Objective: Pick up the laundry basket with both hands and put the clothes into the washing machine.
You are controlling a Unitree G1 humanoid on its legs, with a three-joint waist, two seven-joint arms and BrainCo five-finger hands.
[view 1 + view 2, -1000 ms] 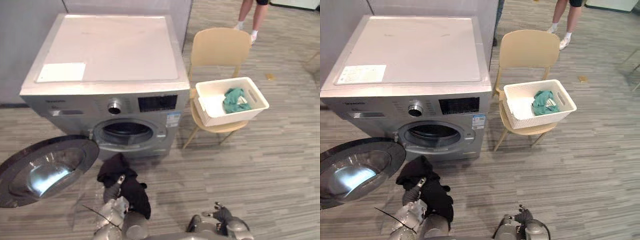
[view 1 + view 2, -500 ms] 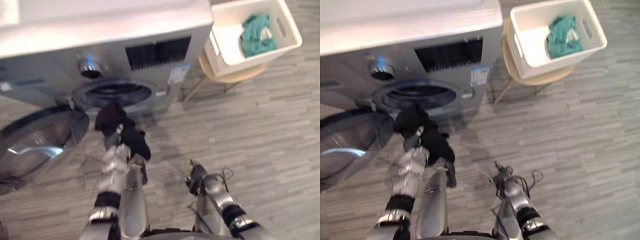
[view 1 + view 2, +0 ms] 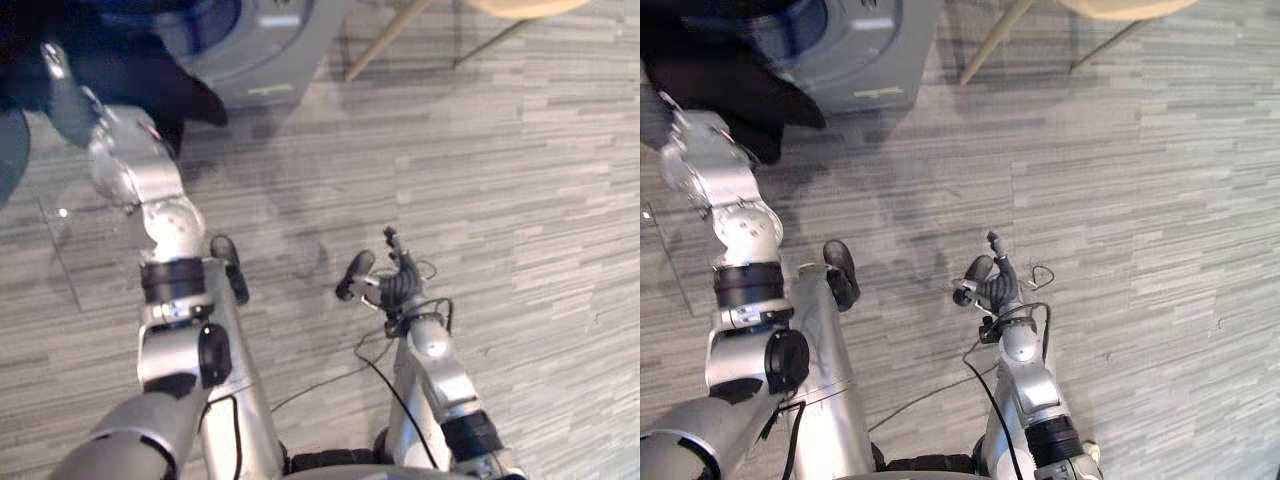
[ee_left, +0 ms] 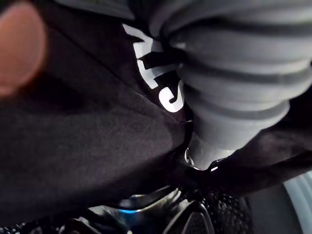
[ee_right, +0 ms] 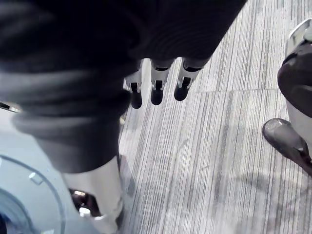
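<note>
Garment point(image 3: 735, 85) blk covers L hand point(image 3: 55, 65), grip unclear; R hand point(image 3: 388, 282) fingers point(image 5: 156, 95) straight, empty.

Floor point(image 3: 520, 180) looks like matt grey wood-grain planks, and the washing machine point(image 3: 870, 50) front is smooth silver-grey with a soft sheen. The black garment point(image 4: 83, 146) is soft matt cloth with a white print. Chair legs point(image 3: 385, 40) are pale smooth wood, and the right hand point(image 3: 392, 285) has shiny silver fingers point(image 5: 158, 78) with matt dark tips.

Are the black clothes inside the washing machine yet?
Not fully: part of the black garment hangs outside, in front of the washing machine.
</note>
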